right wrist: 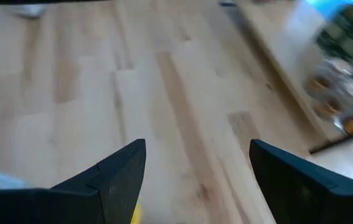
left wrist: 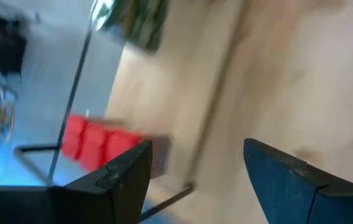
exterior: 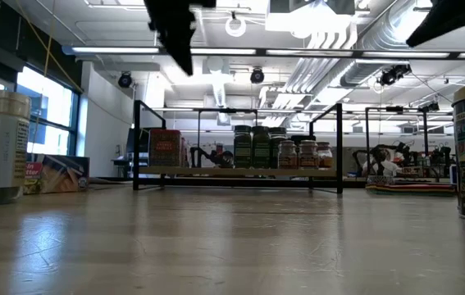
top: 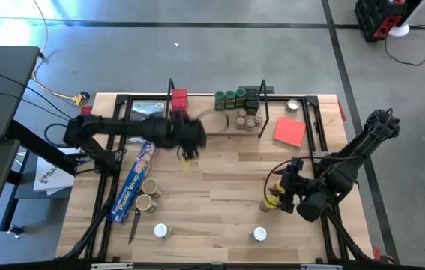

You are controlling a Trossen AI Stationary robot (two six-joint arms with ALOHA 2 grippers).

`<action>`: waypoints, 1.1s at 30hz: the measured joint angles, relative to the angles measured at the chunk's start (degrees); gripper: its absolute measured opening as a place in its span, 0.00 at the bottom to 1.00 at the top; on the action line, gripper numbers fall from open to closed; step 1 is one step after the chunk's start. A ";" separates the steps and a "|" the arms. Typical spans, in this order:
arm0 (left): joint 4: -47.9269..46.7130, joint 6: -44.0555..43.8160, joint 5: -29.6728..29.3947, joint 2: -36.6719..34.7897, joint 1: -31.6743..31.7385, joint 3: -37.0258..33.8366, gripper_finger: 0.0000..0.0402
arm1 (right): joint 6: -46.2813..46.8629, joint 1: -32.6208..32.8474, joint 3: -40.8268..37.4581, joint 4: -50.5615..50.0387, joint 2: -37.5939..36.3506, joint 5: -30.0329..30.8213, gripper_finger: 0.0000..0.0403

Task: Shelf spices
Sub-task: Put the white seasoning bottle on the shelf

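The shelf (top: 219,111) stands along the table's far side. On it sit red tins (top: 178,98), green-lidded jars (top: 231,97), dark jars (top: 253,95) and tan-lidded jars (top: 246,121). In the low view the shelf (exterior: 236,172) carries the same row of spices. My left gripper (top: 191,139) hovers open just in front of the red tins (left wrist: 95,143), with nothing between its fingers (left wrist: 198,149). My right gripper (top: 285,180) hangs open over the table's right half, and only bare wood shows between its fingers (right wrist: 198,146). A yellow-lidded jar (top: 273,200) stands right beside it.
A long blue plastic-wrap box (top: 137,180) lies at the left, with two tan jars (top: 147,195) beside it. Two white-lidded jars (top: 161,231) (top: 259,235) stand near the front edge. A flat red sheet (top: 289,131) lies at the far right. The middle of the table is bare wood.
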 joint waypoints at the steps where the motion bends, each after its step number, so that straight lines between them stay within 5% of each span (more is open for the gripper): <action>1: 1.10 -1.66 -1.26 0.02 -2.84 -0.19 0.61 | -2.53 0.00 0.00 1.83 0.01 -0.97 0.70; 9: 12.44 -14.07 -11.33 0.06 -21.08 -3.99 0.60 | -19.67 -0.90 0.00 22.24 0.80 -16.32 0.70; 16: 14.65 -24.68 -19.62 0.13 -28.31 -7.39 0.60 | -24.72 -0.82 0.02 32.62 8.89 -32.36 0.70; 23: 15.03 -27.39 -21.33 0.13 -29.03 -9.15 0.60 | -23.46 -0.90 0.02 33.14 16.91 -33.42 0.70; 33: 15.40 -26.91 -21.04 0.13 -28.16 -9.24 0.60 | -25.79 -0.90 0.02 34.16 18.28 -34.38 0.70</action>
